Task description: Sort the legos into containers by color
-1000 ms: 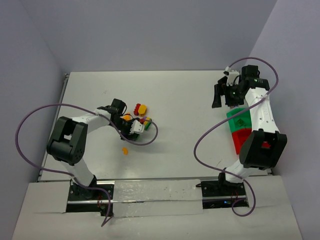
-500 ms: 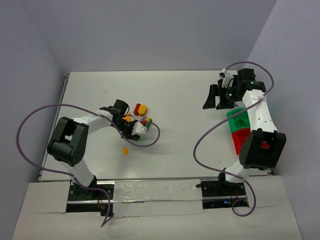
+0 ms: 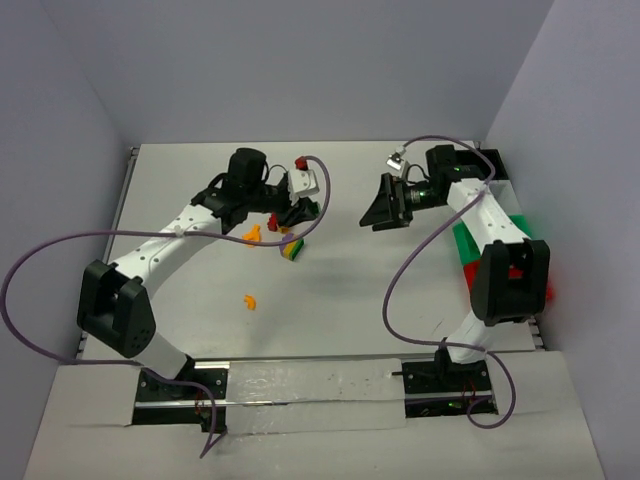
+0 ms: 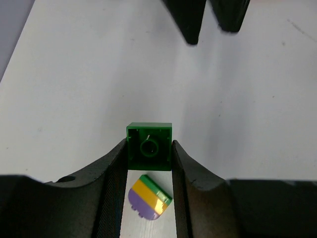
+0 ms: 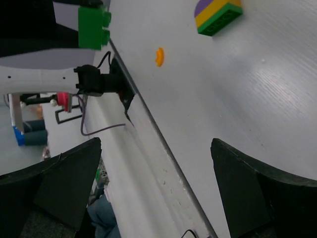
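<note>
Over the middle of the table [image 3: 340, 300], our left gripper [image 4: 149, 145] clamps a green brick [image 4: 149, 147], held above the purple-yellow-green block [image 4: 149, 197]. Our right gripper [image 5: 156, 148] hangs wide open, holding nothing. One orange piece [image 3: 252, 234] lies left of the block, a second orange piece [image 3: 249, 301] nearer. At the right edge sit the green bin [image 3: 463, 240] and red bin [image 3: 467, 272], partly hidden by the right arm.

A green square brick [image 4: 149, 147], underside showing, sits clamped in the left pincer [image 4: 149, 145], the tilted purple-yellow-green block [image 4: 149, 197] on the surface [image 4: 74, 74] at its 6 o'clock, an orange piece [image 3: 249, 301] at the block's 7 o'clock.
</note>
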Robot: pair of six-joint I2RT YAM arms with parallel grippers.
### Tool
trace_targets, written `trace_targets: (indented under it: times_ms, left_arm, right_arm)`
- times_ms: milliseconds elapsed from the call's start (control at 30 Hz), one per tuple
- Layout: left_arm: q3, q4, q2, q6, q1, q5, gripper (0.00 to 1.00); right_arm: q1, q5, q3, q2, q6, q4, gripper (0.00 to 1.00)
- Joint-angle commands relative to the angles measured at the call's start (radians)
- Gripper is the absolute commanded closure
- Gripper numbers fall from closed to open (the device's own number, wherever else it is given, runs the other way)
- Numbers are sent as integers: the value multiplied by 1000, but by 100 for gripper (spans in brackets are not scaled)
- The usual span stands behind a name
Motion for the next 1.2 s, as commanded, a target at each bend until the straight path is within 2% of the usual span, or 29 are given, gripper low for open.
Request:
trace_targets:
  times_ms: [0, 300, 633, 800, 967, 1000, 1033, 1067, 1167]
  left_arm:
    - [73, 59, 31, -164, -67, -59, 100]
    - [95, 58, 52, -194, -120, -63, 100]
    - [118, 58, 67, -218, -149, -51, 100]
    - [117, 48, 69, -201, -167, -54, 100]
    - [112, 48, 71, -199, -175, -61, 100]
    - [113, 48, 71, -199, -177, -62, 100]
    - [115, 48, 74, -201, -178, -67, 100]
    - [115, 48, 75, -203, -178, -69, 99]
    - [117, 53, 75, -216, -178, -98, 92]
  right_arm:
    - [60, -95, 100, 61, 60, 26, 4]
    - [164, -92, 155, 103, 117, 83, 10]
    - [187, -94, 179, 161, 191, 145, 23]
    - [188, -112, 174, 176, 215, 166, 41]
    - [189, -146, 171, 186, 232, 178, 53]
    - [190, -147, 170, 186, 231, 178, 58]
    - [192, -146, 168, 184, 227, 177, 67]
    - [192, -147, 161, 180, 226, 177, 71]
    - [192, -134, 145, 165, 208, 166, 92]
